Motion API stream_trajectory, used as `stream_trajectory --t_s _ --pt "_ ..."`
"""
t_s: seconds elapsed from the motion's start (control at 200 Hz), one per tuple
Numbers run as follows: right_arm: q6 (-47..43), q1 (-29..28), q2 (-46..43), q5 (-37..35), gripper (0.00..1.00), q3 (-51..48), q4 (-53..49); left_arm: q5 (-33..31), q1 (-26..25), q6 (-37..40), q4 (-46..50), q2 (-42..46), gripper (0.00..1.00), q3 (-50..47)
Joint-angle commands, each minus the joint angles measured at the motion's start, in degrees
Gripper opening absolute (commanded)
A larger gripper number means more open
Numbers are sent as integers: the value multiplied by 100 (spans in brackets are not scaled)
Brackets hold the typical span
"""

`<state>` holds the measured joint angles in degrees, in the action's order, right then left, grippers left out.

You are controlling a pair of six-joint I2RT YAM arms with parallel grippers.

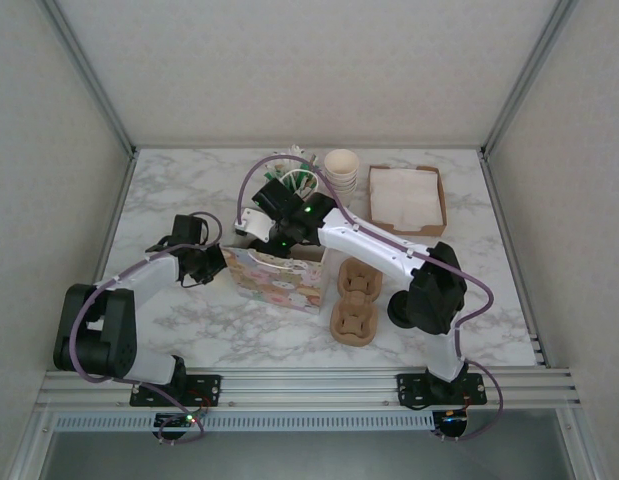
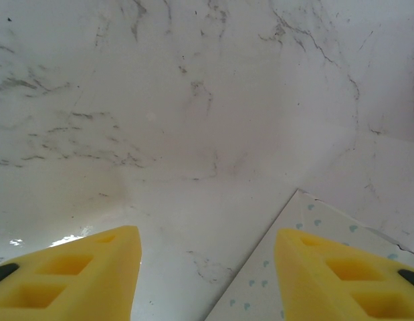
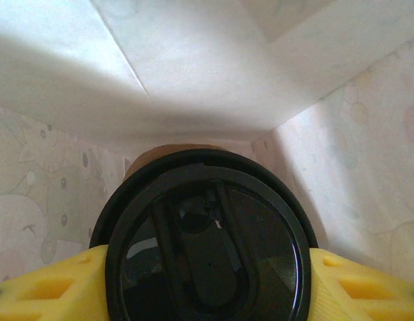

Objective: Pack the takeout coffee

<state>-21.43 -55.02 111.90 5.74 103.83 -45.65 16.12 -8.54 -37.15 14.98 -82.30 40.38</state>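
**Lidded cup held inside the paper bag**

From the top external view, the floral paper bag [image 1: 279, 283] stood near the middle of the table [image 1: 189, 330], a little toward its left edge. The right gripper [image 1: 272, 236] reached down over the bag's far side, and its wrist covered the mouth, so how deep the cup sat could not be read. The left gripper [image 1: 204, 265] sat just beside the bag's left end.

In the left wrist view, the left gripper [image 2: 207, 234] had its yellow jaws apart over bare marble. A corner of the bag [image 2: 257, 287] ran under the right-hand finger; whether they touched was unclear.

In the right wrist view, the right gripper [image 3: 207, 287] clasped the takeout coffee [image 3: 207, 247] by the sides of its black lid, inside the bag's paper walls. The cup body and the bag's floor were hidden beneath the lid.

The cup is probably light and thin-walled, easily crushed, its lid ridged on top. A hold near the rim, where it is stiffest, seems wisest.
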Motion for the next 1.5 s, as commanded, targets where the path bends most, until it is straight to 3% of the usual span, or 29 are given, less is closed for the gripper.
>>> stream_trajectory --t_s 0.0,0.556,1.011,1.497 --pt "214 -68 -279 293 53 104 -131 -83 -64 -22 -35 -23 55 -38" --pt "797 36 -601 895 52 -729 1178 -120 -129 -55 -107 -162 56 -56" --pt "315 52 -268 342 52 -1194 773 -169 -164 -64 -101 -190 56 -48" --pt "368 53 -122 143 53 -1534 321 -222 -170 -34 -38 -137 56 -4"
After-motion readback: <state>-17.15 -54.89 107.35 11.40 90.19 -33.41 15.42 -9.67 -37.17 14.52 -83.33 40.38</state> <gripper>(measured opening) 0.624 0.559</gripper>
